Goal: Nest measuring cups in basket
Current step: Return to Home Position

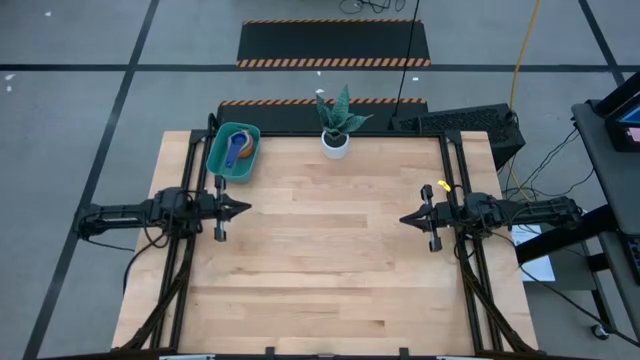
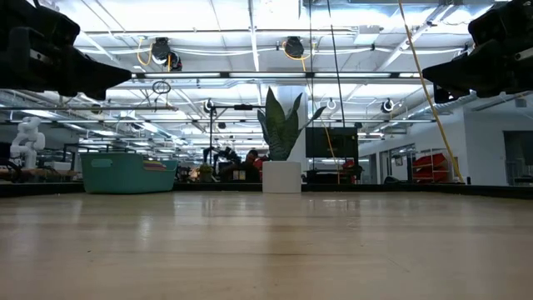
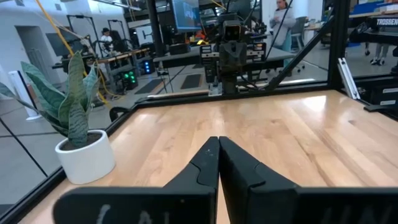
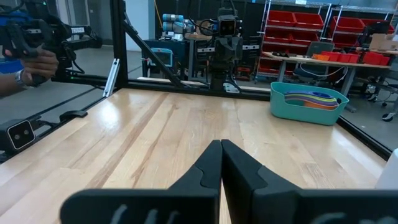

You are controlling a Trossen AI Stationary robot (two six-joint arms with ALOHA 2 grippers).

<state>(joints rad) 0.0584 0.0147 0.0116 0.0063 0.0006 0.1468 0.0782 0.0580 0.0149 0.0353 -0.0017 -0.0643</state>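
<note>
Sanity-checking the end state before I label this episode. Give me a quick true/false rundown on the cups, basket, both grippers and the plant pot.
1. The measuring cups lie inside the basket. True.
2. The left gripper holds a cup. False: it is shut on nothing, raised over the left side of the table.
3. The right gripper is open. False: its fingers are shut and empty, raised over the table's right side.
4. The plant pot stands on the table, outside the basket. True.
5. The basket sits mid-table. False: it is at the far left corner, beyond the left gripper.
</note>
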